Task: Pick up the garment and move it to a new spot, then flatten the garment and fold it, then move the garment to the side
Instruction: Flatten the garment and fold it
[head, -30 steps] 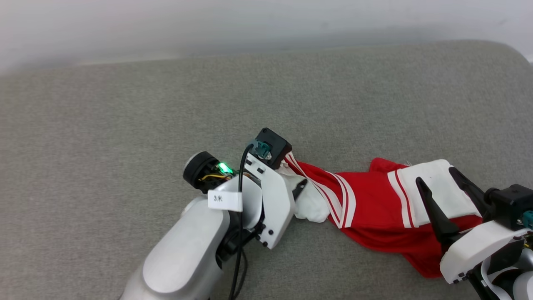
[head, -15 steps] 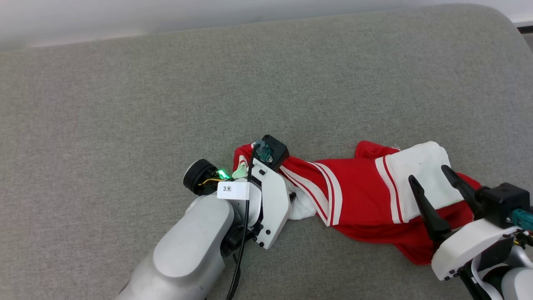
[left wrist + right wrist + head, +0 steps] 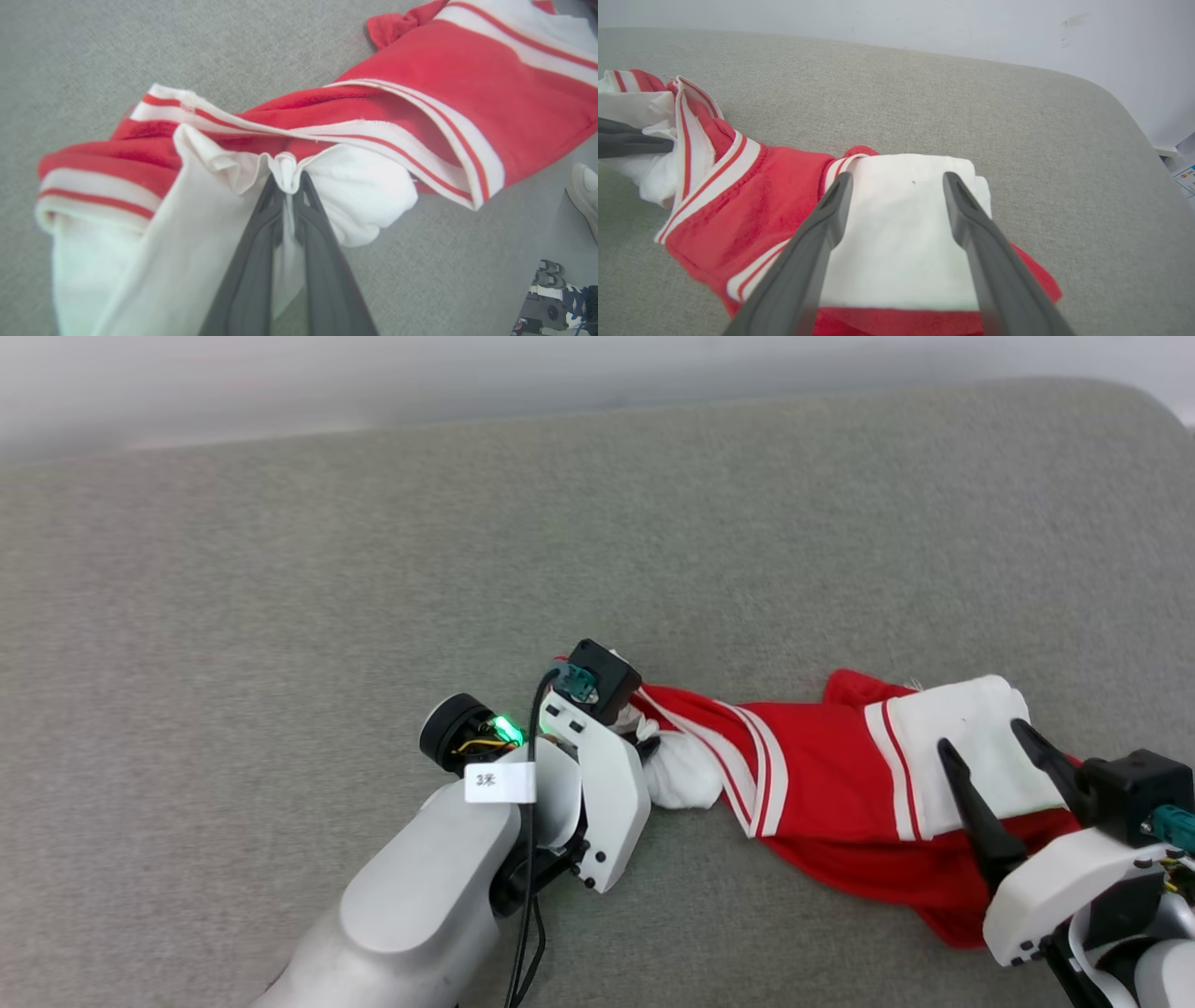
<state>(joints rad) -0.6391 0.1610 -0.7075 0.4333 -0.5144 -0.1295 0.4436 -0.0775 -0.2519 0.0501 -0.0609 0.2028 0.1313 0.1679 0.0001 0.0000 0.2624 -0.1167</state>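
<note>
Left gripper (image 3: pixel 287 179), its two long dark fingers closed tight, pinches a bunched fold of white sleeve cloth on the red jersey-style T-shirt with white short sleeves and red-and-white striped trim (image 3: pixel 822 793). The garment lies crumpled in a long twisted band on a grey woven fabric surface (image 3: pixel 280 569), toward the lower right of the head view. The pinch looks meant for folding or tucking the sleeve end in.

Right gripper (image 3: pixel 896 182) hovers with its fingers spread wide, one on each side of the other white sleeve (image 3: pixel 901 242). It appears lined up to take a second hold, but whether its tips touch the cloth cannot be told.

Any lettering on the shirt's front is folded out of sight. In the head view the shirt's far end is hidden behind the right gripper's white housing (image 3: pixel 1055 896). In the left wrist view, a pale shoe-like shape (image 3: pixel 584 196) is cut off at the right edge.
</note>
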